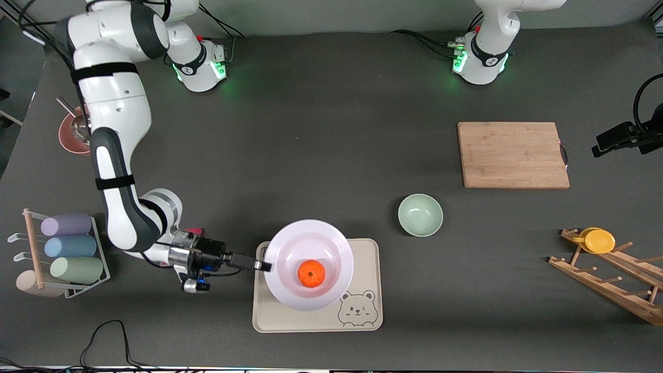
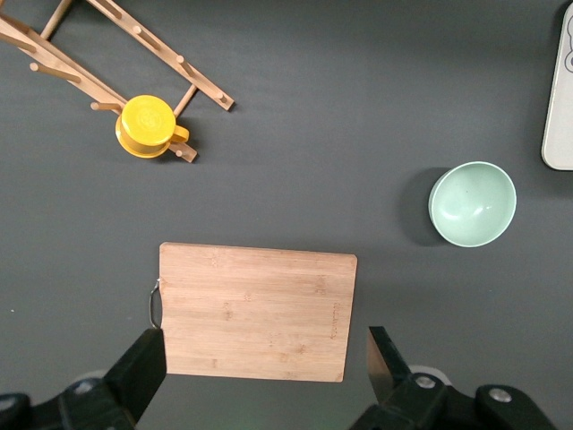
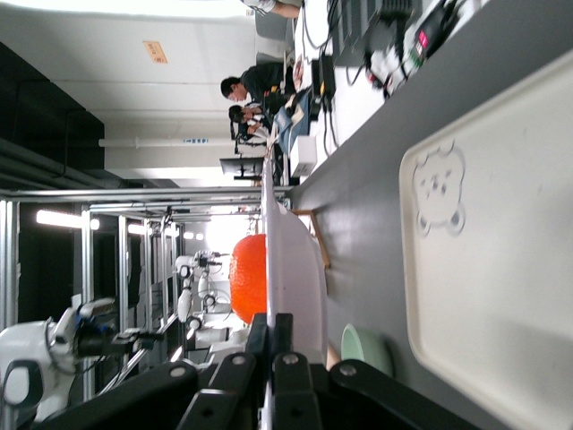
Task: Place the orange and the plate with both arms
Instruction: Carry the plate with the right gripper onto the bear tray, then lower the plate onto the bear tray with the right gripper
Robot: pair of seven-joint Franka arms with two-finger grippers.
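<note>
The pale lavender-white plate [image 1: 309, 254] has the orange [image 1: 311, 273] in its shallow centre. My right gripper [image 1: 263, 266] is shut on the plate's rim, on the side toward the right arm's end, and holds it over the cream bear tray [image 1: 362, 316]. In the right wrist view the plate [image 3: 291, 260] shows edge-on between my right gripper's [image 3: 271, 331] fingers, clear of the tray [image 3: 501, 269], with the orange [image 3: 249, 278] on it. My left gripper [image 2: 264, 358] is open and empty, high over the wooden cutting board [image 2: 257, 311]. It is at the right edge of the front view.
A mint-green bowl [image 1: 420, 214] sits between the tray and the cutting board [image 1: 513, 154]. A wooden rack with a yellow cup [image 1: 599, 240] stands at the left arm's end. A cup rack [image 1: 67, 248] and a reddish bowl [image 1: 75, 135] stand at the right arm's end.
</note>
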